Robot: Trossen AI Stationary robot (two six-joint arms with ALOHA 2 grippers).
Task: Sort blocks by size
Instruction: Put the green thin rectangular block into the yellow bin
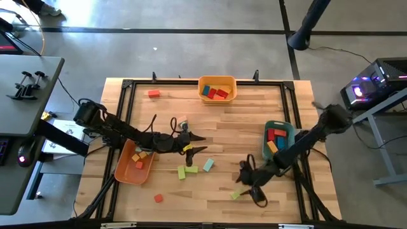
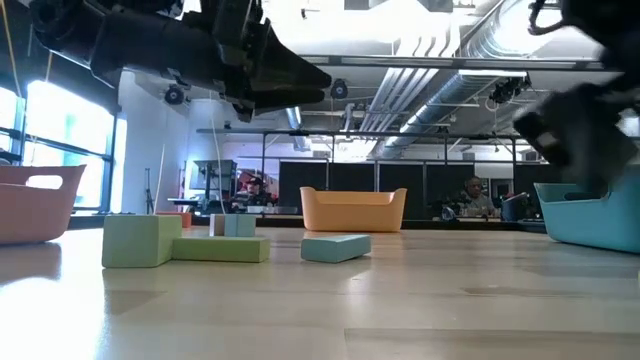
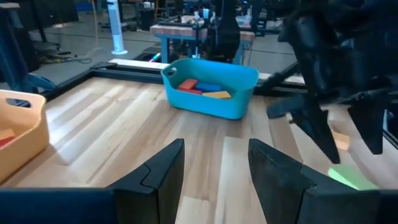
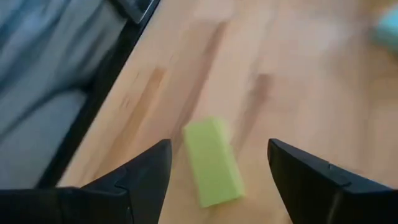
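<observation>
Loose blocks lie on the wooden table: two light green ones, a teal one, a red one near the front and another red one at the far left. A light green bar lies flat near the front edge. My right gripper hangs open just over it, one finger on either side, touching nothing. My left gripper is open and holds nothing, above mid-table.
A yellow tray with blocks stands at the far edge. A teal tray with blocks is at the right, and an orange tray with blocks is at the left. Black frame rails edge the table.
</observation>
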